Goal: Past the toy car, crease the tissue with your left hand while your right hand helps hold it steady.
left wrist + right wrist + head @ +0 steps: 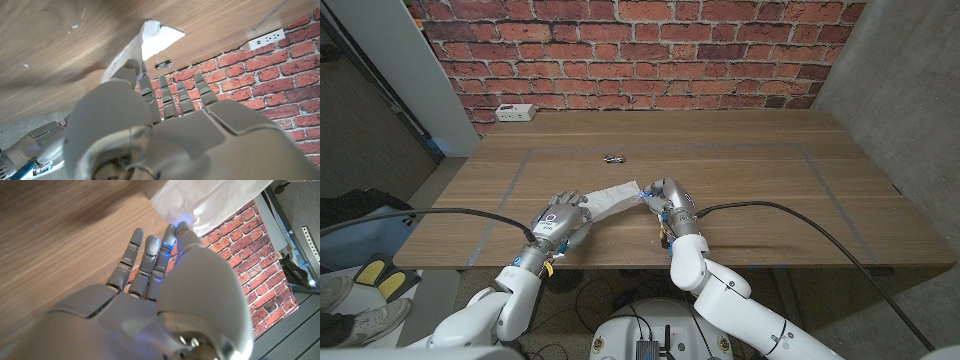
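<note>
A white tissue (614, 196) is stretched above the wooden table (740, 160) between my two hands. My left hand (560, 222) is still part open around its near left end; in the left wrist view the tissue (145, 40) runs up to my fingertips (131, 74). My right hand (666, 201) is at its right end; in the right wrist view my thumb and a finger (181, 230) meet at the tissue's (210, 200) corner, the other fingers straight. The small dark toy car (613, 158) sits just beyond the tissue and also appears in the left wrist view (163, 64).
A white power strip (514, 112) lies at the table's far left by the brick wall (640, 50); the left wrist view shows the power strip (265, 39) too. Black cables (800, 215) run from both arms over the table's near edge.
</note>
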Robot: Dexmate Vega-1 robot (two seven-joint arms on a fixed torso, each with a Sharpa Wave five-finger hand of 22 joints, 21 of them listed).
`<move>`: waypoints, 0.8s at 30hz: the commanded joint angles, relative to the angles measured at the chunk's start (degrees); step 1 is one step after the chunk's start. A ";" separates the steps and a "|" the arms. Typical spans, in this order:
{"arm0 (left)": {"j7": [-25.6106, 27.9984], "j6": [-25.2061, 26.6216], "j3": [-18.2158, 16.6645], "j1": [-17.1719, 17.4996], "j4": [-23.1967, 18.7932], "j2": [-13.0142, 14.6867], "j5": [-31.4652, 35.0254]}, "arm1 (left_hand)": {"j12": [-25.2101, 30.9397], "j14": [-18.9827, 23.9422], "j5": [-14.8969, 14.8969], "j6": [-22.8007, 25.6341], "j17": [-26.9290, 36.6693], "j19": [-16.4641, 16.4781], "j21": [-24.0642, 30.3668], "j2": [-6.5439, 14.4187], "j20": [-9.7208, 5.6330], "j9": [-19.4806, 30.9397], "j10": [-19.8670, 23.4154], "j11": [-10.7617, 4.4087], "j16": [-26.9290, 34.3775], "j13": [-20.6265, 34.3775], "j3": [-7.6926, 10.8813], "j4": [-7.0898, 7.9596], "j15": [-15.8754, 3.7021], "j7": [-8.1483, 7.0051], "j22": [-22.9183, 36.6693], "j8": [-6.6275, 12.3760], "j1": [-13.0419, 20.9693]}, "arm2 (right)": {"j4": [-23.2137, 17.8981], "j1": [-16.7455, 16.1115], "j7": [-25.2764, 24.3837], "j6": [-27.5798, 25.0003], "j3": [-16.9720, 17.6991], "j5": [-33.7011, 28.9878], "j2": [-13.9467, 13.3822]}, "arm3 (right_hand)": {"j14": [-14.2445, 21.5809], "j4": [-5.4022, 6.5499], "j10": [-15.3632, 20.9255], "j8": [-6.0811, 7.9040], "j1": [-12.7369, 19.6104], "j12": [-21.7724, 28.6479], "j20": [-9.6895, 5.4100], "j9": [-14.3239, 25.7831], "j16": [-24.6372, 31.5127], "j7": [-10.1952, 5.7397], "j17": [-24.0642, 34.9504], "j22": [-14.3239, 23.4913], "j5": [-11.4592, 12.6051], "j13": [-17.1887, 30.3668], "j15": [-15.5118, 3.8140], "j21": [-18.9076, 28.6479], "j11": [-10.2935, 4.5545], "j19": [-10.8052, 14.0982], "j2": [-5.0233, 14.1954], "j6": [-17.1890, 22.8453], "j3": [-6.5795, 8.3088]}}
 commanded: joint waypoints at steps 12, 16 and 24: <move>0.26 -5.44 -10.19 5.52 -1.26 -2.92 -8.50 | -0.05 1.68 0.39 1.41 0.04 1.28 1.13 1.27 -0.83 1.25 2.51 -0.29 0.22 -0.63 3.53 -0.13 -0.88 3.00 0.14 0.80 1.12 | 0.16 0.66 -1.48 0.81 -0.18 -0.08 -2.04 | 0.36 -0.09 -0.45 -0.37 -0.16 0.47 0.08 0.24 -0.34 4.23 -0.18 0.61 0.11 0.00 -5.29 1.33 -0.54 -0.55 -0.61 4.35 0.75; 0.27 -5.88 -11.38 5.75 -0.65 -4.04 -9.50 | -0.16 2.08 0.61 0.72 0.14 1.42 1.34 1.56 -0.95 1.65 2.89 -0.20 0.23 -0.68 4.43 0.22 -0.85 3.53 0.16 0.56 1.00 | 0.99 1.78 -0.92 1.14 -0.80 -0.79 -2.02 | 0.33 -0.07 -0.74 -0.55 -0.24 0.45 0.03 0.20 -0.40 4.14 -0.50 0.61 0.04 -0.01 -5.49 1.62 -0.67 -0.67 -0.68 4.23 0.79; -0.21 -7.67 -12.47 5.19 0.69 -5.73 -11.00 | -0.06 2.69 0.75 0.34 0.16 2.10 1.81 1.44 -1.30 2.06 3.74 -0.27 0.25 -0.68 5.24 0.44 -1.16 3.54 0.21 0.42 0.81 | 2.79 3.72 0.39 2.07 -1.49 -1.25 -1.57 | 0.27 -0.07 -0.80 -0.75 -0.27 0.48 -0.18 0.24 -0.31 4.12 -0.99 0.60 -0.06 -0.20 -5.63 2.13 -0.74 -0.75 -0.72 4.13 0.87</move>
